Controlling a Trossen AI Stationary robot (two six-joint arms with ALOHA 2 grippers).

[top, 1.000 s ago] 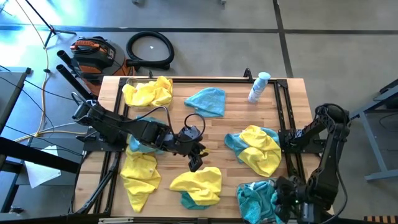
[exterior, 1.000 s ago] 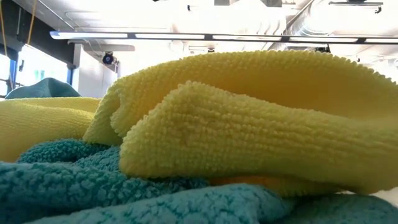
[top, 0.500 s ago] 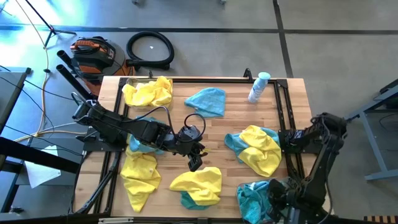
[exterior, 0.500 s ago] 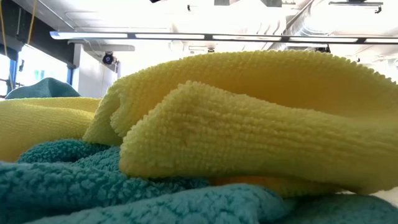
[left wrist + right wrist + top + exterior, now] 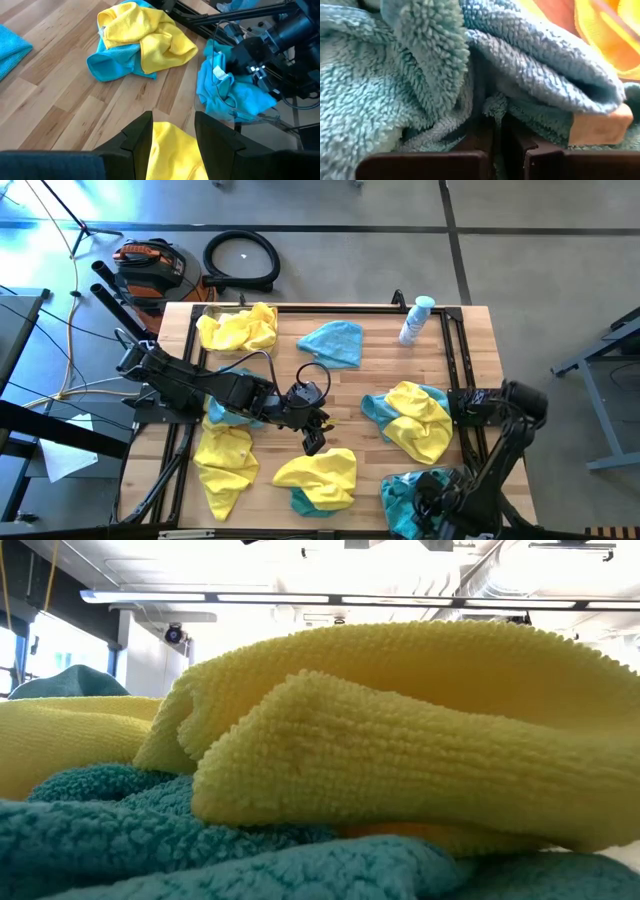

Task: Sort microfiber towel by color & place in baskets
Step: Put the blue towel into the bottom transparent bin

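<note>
A wooden table on a grey floor carries scattered yellow and teal towels. At its near right corner the teal towel pile sits in a basket whose walls barely show; the right gripper is clenched on a fold there. Judged step: picking teal; next calls for a lift. The left gripper hovers spread above the yellow towel. Only the wrist view shows the pinch.

Towels yellow, teal; bottle apparently white-blue; table light wood.
</note>
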